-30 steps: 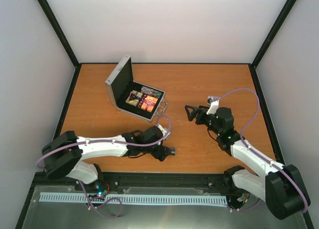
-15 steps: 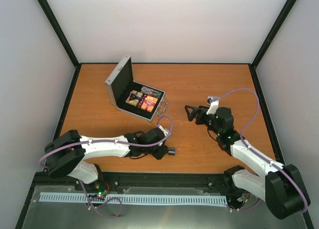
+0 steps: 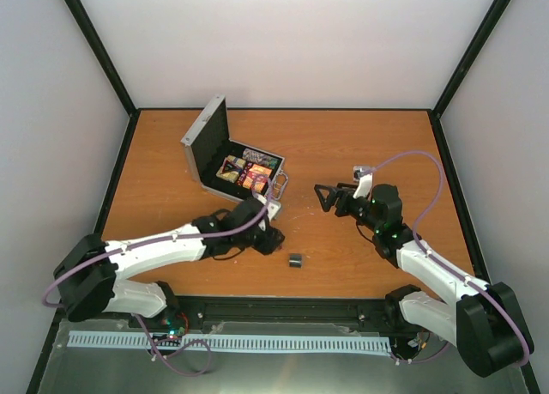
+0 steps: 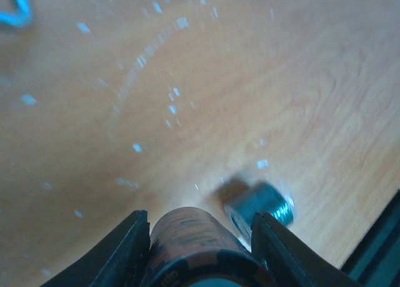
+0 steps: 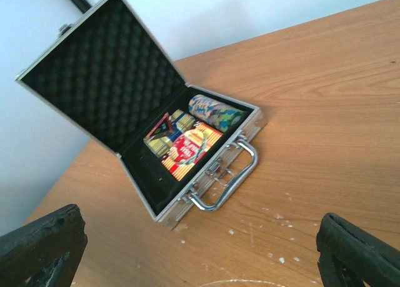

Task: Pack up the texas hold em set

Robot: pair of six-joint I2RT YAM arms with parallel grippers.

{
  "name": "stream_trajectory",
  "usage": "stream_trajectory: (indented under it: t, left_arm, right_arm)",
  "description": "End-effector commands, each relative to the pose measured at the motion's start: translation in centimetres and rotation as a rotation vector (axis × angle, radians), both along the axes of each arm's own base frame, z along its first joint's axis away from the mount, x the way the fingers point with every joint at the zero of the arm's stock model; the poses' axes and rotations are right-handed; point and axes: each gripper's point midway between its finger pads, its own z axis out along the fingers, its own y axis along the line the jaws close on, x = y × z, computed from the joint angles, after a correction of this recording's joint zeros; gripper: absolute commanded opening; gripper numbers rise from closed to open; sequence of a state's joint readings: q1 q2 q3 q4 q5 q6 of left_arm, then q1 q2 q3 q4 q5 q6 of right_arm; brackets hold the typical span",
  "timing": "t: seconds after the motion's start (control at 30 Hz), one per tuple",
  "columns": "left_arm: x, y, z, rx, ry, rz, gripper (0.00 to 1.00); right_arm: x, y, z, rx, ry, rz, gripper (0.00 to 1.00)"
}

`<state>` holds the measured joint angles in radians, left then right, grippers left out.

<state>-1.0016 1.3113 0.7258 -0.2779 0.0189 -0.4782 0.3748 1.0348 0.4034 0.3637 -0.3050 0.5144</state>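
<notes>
Change: the left fingers have pulled off the near table edge and risen a little. They are clamped on a red-brown chip roll.

- A short dark chip roll is left lying by the near edge, so probably one more fetch.
- The case stands open, lid upright, with chips and card boxes inside.
- The right fingers are spread wide and empty, right of the handle, apart from it.

Room: bare table lies between case and right fingers. The leftover roll sits close to the drop-off.
</notes>
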Motion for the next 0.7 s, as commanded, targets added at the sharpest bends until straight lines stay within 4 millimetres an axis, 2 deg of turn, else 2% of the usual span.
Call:
stream_trajectory:
  t: [0.0, 0.07, 0.13, 0.23, 0.33, 0.47, 0.67]
  left_arm:
    - [4.7, -1.5, 10.3, -0.294, -0.136, -0.02, 0.35]
    - [6.1, -0.6, 13.3, -0.39, -0.161, -0.024, 0.35]
    - [6.6, 0.2, 15.9, -0.492, -0.167, -0.055, 0.35]
    - [6.8, 1.2, 18.4, -0.598, -0.16, -0.097, 0.36]
    - [6.5, 1.6, 19.4, -0.665, -0.127, -0.132, 0.36]
    - [5.0, 1.6, 20.4, -0.752, -0.079, -0.193, 0.36]
    - [3.5, 1.9, 21.4, -0.817, -0.054, -0.232, 0.36]
  right_arm:
    - [-0.9, 2.0, 2.2, 0.025, -0.065, 0.147, 1.0]
    - [-2.1, 2.9, 2.4, 0.042, -0.073, 0.222, 1.0]
    - [-3.6, 3.9, 2.7, 0.058, -0.088, 0.31, 1.0]
    - [-5.8, 5.6, 3.4, 0.067, -0.107, 0.437, 1.0]
    - [-7.8, 7.5, 4.2, 0.079, -0.126, 0.552, 1.0]
    - [-10.3, 10.2, 5.3, 0.103, -0.164, 0.673, 1.0]
    - [-11.1, 12.1, 6.3, 0.138, -0.213, 0.683, 1.0]
